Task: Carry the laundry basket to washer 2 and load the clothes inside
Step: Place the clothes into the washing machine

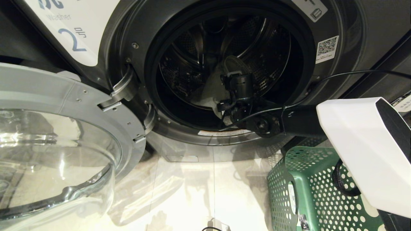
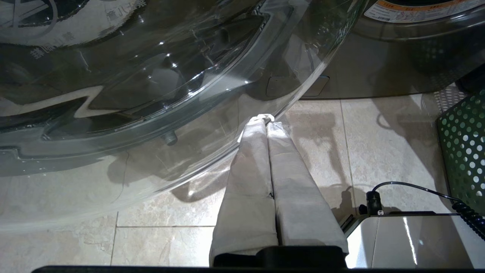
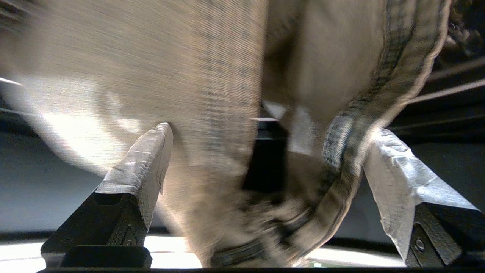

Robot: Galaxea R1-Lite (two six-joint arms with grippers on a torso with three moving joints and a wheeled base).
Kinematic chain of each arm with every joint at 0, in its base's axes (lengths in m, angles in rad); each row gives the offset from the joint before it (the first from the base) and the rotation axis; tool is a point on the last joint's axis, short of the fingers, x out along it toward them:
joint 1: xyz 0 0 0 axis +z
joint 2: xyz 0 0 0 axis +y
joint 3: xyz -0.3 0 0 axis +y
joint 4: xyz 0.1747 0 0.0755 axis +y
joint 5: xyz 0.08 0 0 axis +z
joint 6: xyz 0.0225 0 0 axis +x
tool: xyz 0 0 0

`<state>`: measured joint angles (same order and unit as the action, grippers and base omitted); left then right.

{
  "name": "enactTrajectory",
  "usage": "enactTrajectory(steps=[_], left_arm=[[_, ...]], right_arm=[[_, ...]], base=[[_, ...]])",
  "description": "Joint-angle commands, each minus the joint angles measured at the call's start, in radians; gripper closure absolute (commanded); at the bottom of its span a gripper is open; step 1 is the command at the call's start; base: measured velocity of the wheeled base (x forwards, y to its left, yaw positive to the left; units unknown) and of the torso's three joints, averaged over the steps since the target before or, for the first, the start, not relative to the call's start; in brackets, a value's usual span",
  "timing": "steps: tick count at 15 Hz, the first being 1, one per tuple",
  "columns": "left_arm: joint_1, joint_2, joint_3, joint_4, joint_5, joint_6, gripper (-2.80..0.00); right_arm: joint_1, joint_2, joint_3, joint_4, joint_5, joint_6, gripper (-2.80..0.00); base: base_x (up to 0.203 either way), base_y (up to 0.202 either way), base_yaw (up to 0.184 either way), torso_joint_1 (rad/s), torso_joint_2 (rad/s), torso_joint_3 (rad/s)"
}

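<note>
the right gripper [image 3: 265, 129] has its two tape-wrapped fingers [image 3: 149, 159] spread wide apart, released, with a beige woven garment with a dark stitched hem [image 3: 212, 98] lying in the gap between them; the cloth brushes close to both fingers but neither presses on it, and the blur makes it hard to say whether it touches. in the head view that gripper [image 1: 236, 85] sits inside the round mouth of the dark grey front-loading washer marked 2 [image 1: 353, 32], reaching over the lower lip of the opening, with its black arm and a thin black cable trailing back out toward the white forearm cover. the pale garment [image 1: 215, 89] lies in the perforated steel drum [image 1: 192, 70] of the washer, just behind and below the gripper.

the left gripper [image 2: 266, 118] has its cloth-covered fingers [image 2: 250, 170] clenched together on nothing, tips pressed flush, hanging low in front of the washer just beside the edge of its swung-open clear glass door [image 2: 132, 76] and above the beige tiled floor [image 2: 379, 144].

the green perforated plastic laundry basket [image 1: 308, 192] stands on the floor in front of the washer, below and to the right of the opening, under the right arm. what it holds cannot be told.
</note>
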<state>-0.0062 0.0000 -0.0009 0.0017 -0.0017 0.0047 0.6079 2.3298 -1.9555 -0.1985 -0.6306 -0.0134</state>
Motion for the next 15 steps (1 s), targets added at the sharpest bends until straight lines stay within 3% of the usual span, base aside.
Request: enactTrajectory(steps=[1, 5, 7, 9, 13, 15], left_arm=[[0.000, 0.002, 0.001, 0.000, 0.000, 0.000, 0.00], [0.000, 0.002, 0.001, 0.000, 0.000, 0.000, 0.00], [0.000, 0.002, 0.001, 0.000, 0.000, 0.000, 0.00], [0.000, 0.002, 0.000, 0.000, 0.000, 0.000, 0.00], [0.000, 0.001, -0.001, 0.000, 0.000, 0.000, 0.00], [0.000, 0.002, 0.000, 0.000, 0.000, 0.000, 0.00]], right_arm=[[0.030, -0.058, 0.017, -0.001, -0.002, 0.032, -2.80], [0.058, -0.183, 0.198, 0.028, -0.001, 0.070, -2.80], [0.059, -0.254, 0.299, 0.126, 0.013, 0.080, -2.80], [0.057, -0.248, 0.310, 0.165, 0.026, 0.062, -2.80], [0.059, -0.198, 0.301, 0.163, 0.057, -0.089, -2.80], [0.059, -0.175, 0.297, 0.159, 0.061, -0.203, -2.80]], base=[[0.000, 0.000, 0.000, 0.000, 0.00, 0.000], [0.000, 0.000, 0.000, 0.000, 0.00, 0.000], [0.000, 0.000, 0.000, 0.000, 0.00, 0.000], [0.000, 0.000, 0.000, 0.000, 0.00, 0.000], [0.000, 0.000, 0.000, 0.000, 0.00, 0.000], [0.000, 0.000, 0.000, 0.000, 0.00, 0.000]])
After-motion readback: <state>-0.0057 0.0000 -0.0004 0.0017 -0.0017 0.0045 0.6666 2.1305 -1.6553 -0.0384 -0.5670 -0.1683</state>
